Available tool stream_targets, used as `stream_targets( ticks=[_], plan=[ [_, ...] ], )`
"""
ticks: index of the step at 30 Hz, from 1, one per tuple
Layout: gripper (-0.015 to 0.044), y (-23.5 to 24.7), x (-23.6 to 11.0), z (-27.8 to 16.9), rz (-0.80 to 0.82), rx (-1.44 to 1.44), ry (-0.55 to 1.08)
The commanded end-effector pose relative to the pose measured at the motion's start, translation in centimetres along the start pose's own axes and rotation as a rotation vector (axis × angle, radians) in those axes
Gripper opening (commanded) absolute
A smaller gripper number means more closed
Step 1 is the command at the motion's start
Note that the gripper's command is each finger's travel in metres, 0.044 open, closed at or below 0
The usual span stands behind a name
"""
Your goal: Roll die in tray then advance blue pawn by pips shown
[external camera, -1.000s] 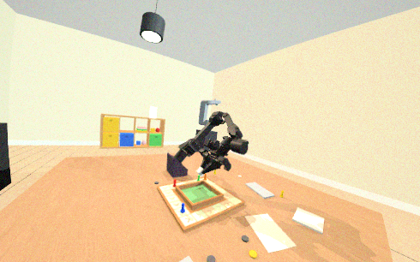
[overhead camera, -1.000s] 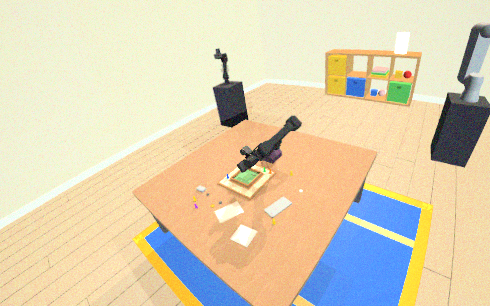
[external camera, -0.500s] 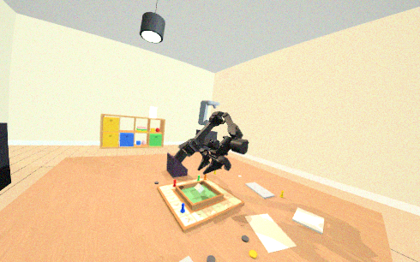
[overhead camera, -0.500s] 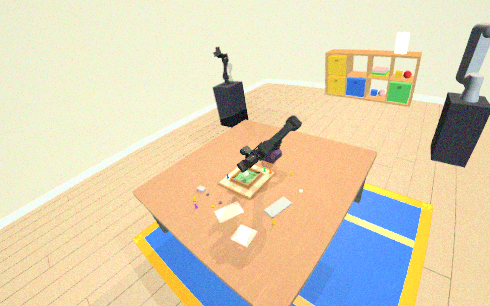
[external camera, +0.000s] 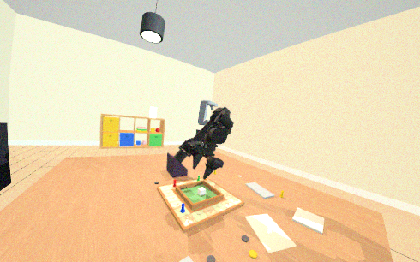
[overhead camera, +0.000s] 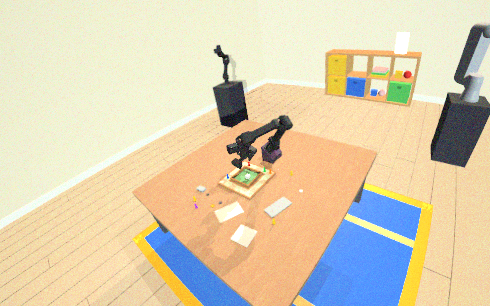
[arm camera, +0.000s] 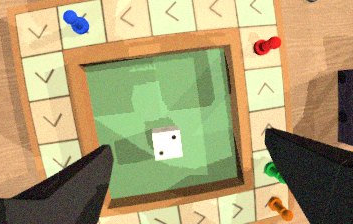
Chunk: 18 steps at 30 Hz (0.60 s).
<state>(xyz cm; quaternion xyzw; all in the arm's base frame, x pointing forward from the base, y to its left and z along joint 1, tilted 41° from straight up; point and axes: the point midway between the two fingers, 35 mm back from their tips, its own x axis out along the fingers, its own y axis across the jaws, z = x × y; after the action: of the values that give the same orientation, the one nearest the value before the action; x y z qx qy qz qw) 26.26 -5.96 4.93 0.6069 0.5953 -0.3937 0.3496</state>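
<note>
The white die [arm camera: 167,144] [external camera: 201,191] [overhead camera: 247,175] lies on the green felt of the tray [arm camera: 74,110] [external camera: 191,202] in the middle of the board [external camera: 210,211] [overhead camera: 234,189]. Two pips show on its top face in the wrist view. My gripper [arm camera: 189,144] [external camera: 208,169] [overhead camera: 240,162] is open and empty and hangs above the tray, with the die below and between the fingers, apart from them. The blue pawn [arm camera: 76,21] [external camera: 183,208] [overhead camera: 227,176] stands on a track square near a board corner. A red pawn [arm camera: 267,46] [external camera: 175,182], a green pawn [arm camera: 273,171] [external camera: 198,177] and an orange pawn [arm camera: 280,208] stand on other squares.
Arrows on the track squares run around the tray. Paper cards [external camera: 271,231] [external camera: 308,219], a grey block [external camera: 259,189] and small tokens [external camera: 245,238] lie on the table around the board. The arm's dark base [external camera: 176,166] stands behind the board.
</note>
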Motion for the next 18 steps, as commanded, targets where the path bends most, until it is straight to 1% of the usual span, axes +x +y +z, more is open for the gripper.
stream_targets(
  ticks=[1, 3, 4, 5, 7, 14, 18],
  plan=[
    [0.044, 0.6, 0.3, 0.3, 0.087, 0.001, 0.249],
    [0.044, 0.6, 0.3, 0.3, 0.087, 0.001, 0.249],
    [0.044, 0.2, 0.5, 0.7, 0.049, 0.018, 0.175],
    [0.044, 0.2, 0.5, 0.7, 0.049, 0.018, 0.175],
    [0.0387, 0.6, 0.5, 1.1, 0.056, -0.039, 0.177],
    [0.0204, 4.9, 2.2, 5.7, 0.137, -0.641, 0.181],
    [0.02, 7.0, 3.8, 8.7, 0.193, -0.993, 0.169]
  ],
)
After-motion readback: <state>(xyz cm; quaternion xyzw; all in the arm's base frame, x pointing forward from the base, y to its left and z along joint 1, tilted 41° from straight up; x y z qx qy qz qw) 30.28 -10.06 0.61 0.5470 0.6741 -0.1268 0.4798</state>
